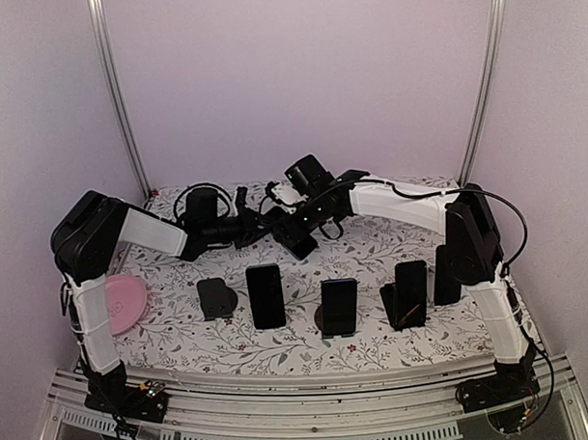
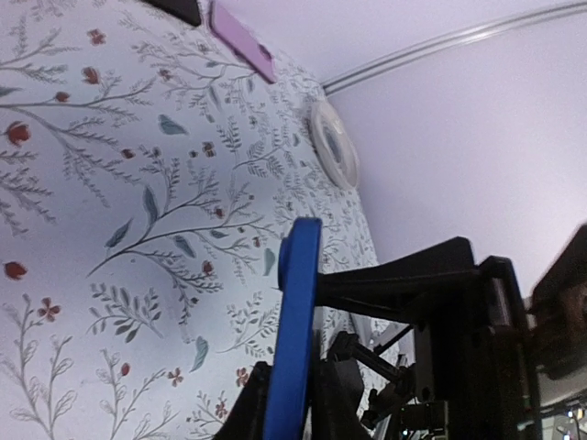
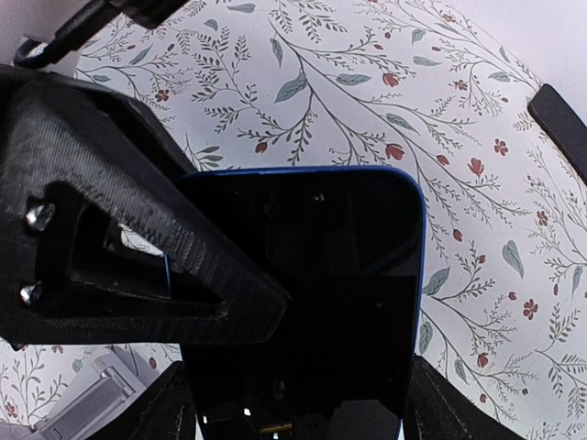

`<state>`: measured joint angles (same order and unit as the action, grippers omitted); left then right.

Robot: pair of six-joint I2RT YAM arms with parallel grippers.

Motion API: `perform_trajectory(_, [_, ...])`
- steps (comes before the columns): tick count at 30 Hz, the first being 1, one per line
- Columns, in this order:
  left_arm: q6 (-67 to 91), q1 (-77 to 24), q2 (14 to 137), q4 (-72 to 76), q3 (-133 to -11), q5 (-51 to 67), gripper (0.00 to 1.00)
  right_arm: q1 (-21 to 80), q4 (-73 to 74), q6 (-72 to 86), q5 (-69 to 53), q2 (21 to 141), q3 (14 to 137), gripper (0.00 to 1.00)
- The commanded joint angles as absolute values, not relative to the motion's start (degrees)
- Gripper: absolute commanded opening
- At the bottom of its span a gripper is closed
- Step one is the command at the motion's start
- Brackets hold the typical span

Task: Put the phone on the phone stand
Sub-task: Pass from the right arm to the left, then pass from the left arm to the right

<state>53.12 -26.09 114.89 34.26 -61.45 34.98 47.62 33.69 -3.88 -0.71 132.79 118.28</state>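
Right now the phone (image 3: 303,302), black-screened with a blue rim, hangs in the air over the back middle of the counter (image 1: 372,251), caught between both arms. The right pincer (image 3: 298,408) holds it across its width. One finger sits at each long edge near the phone's lower end, so the jaws are spread wide to span it. The left pincer (image 2: 293,408) grips the same phone the other way, across its thin body. From the left wrist the phone shows edge-on as a blue strip rising from between the fingers. From the right wrist one black left finger (image 3: 138,247) lies flat across the left part of the screen. So the left jaws stand narrow, closed on the phone's two faces.

From above, the two pincers meet at the rear centre, and the phone itself shows as a dark slab just below them. Along the front of the counter stands a row: an empty phone stand (image 1: 217,298) at the left, then three dark phones (image 1: 266,295) propped upright to its right, with a fourth dark slab partly behind the right arm. The held phone is well apart from this row. A pink plate (image 1: 123,301) lies at the counter's left edge. The left wrist view also shows a white ring (image 2: 332,147) and a pink slab (image 2: 243,41) lying on the flower-patterned counter.
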Motion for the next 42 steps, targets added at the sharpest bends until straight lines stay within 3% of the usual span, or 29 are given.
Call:
perform_trajectory(1, [53.52, -26.98, 115.58, 37.39, -62.32, 36.54, 0.03, 47.94, 30.66, -3.35, -1.55, 128.33, 117.61, 0.7])
perform_trajectory(7, [53.08, -27.0, 114.69, 38.74, -62.44, 37.45, 0.0, 47.95, 30.74, -3.2, -1.82, 127.81, 117.28, 0.78])
perform_trajectory(12, [50.46, -26.81, 113.27, 36.53, -64.11, 37.67, 0.0, 47.91, 30.07, -3.16, -2.05, 125.78, 115.66, 1.0])
perform_trajectory(31, [37.56, -23.04, 90.36, 19.37, -60.1, 31.62, 0.0, 47.84, 21.4, -1.2, -4.83, 110.24, 102.64, 0.99])
perform_trajectory(42, [31.23, -22.77, 77.7, 9.89, -57.77, 35.08, 0.0, 47.51, 13.22, 2.5, -19.96, 104.75, 97.13, 1.0])
